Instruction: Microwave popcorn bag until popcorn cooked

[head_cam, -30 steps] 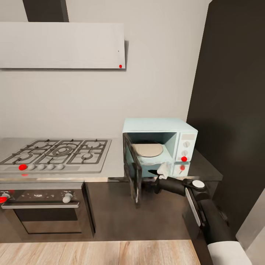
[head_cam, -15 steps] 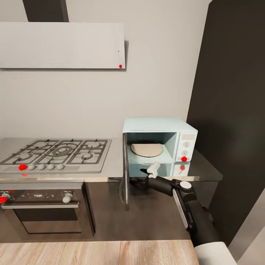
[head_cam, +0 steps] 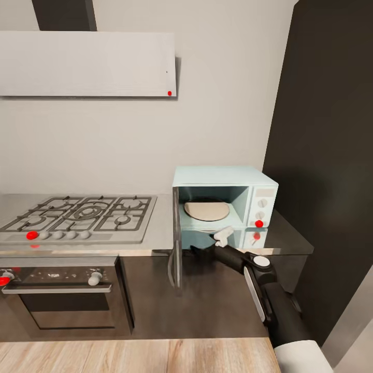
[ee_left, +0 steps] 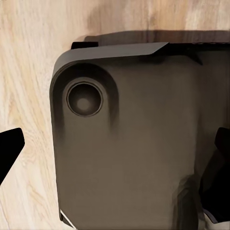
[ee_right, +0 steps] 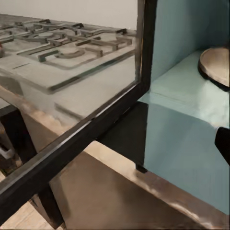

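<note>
**Head view: door stood open, cavity faced the right pincer**

In the head view, going from the left, a gas hob (head_cam: 83,215) was seen set into the grey worktop (head_cam: 163,228). Next to it the dark glass door (head_cam: 176,238) of the microwave (head_cam: 225,176) stood swung fully open, edge-on to the camera. To the right of the door the pale blue cavity lay exposed, with a round turntable plate (head_cam: 207,210) on its floor.

The right pincer (head_cam: 199,250) was held just below and in front of the cavity mouth, between the door and the control panel, its arm reaching up from the lower right. Whether it was spread or pressed together could not be told. Nothing could be made out between its fingers. In the right wrist view the door frame ran just beside the camera and the cavity floor lay ahead.

In the left wrist view the left pincer (ee_left: 115,153) was seen spread wide, pointed down at the robot's own dark base (ee_left: 143,120) and the plank floor (ee_left: 28,57).

The right arm was judged much the nearer to the microwave. Where the popcorn bag lay could not be told, so the loading step was judged not yet done. The cavity lay up and forward of the right pincer.
</note>
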You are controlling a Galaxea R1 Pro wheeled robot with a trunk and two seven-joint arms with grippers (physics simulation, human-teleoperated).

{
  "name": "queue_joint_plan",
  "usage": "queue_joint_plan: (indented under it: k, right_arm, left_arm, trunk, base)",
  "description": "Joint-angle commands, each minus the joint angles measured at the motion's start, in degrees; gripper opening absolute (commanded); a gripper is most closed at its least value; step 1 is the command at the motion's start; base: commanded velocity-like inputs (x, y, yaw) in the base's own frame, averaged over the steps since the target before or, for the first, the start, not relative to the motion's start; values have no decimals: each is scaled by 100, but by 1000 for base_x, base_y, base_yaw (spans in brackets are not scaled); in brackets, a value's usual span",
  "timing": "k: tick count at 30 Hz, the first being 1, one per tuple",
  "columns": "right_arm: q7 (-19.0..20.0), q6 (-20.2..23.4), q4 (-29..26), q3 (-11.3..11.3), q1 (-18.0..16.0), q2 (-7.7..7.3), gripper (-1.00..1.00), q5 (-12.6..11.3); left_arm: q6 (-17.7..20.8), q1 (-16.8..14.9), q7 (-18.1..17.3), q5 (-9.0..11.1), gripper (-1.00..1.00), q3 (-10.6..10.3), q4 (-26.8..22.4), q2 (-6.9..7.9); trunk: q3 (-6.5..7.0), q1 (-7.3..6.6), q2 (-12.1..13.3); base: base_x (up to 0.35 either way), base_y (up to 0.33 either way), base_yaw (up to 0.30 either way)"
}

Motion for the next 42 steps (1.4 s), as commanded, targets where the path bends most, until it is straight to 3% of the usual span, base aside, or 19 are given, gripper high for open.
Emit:
queue_joint_plan:
  k: [1, 3, 8, 42]
  right_arm:
    - [-184, 3, 8, 24, 0, 12, 100, 45]
    - [-620, -29, 61, 137, 3, 26, 100, 33]
    - [-904, -40, 85, 196, 7, 53, 100, -15]
    - [-857, -23, 86, 286, 7, 66, 100, 0]
  left_arm:
    - [-22, -4, 0, -3, 100, -1, 5, 0]
    - [-27, -4, -1, -3, 100, 7, 5, 8]
    - [-33, 4, -2, -3, 100, 27, 5, 17]
    - [-33, 5, -2, -3, 100, 25, 5, 10]
  trunk:
    - [-7, 0, -4]
    - [-7, 0, -4]
    - [-7, 0, -4]
    - [-7, 0, -4]
  base:
    - [0, 0, 0]
    - [0, 0, 0]
    - [0, 0, 31]
    - [0, 0, 103]
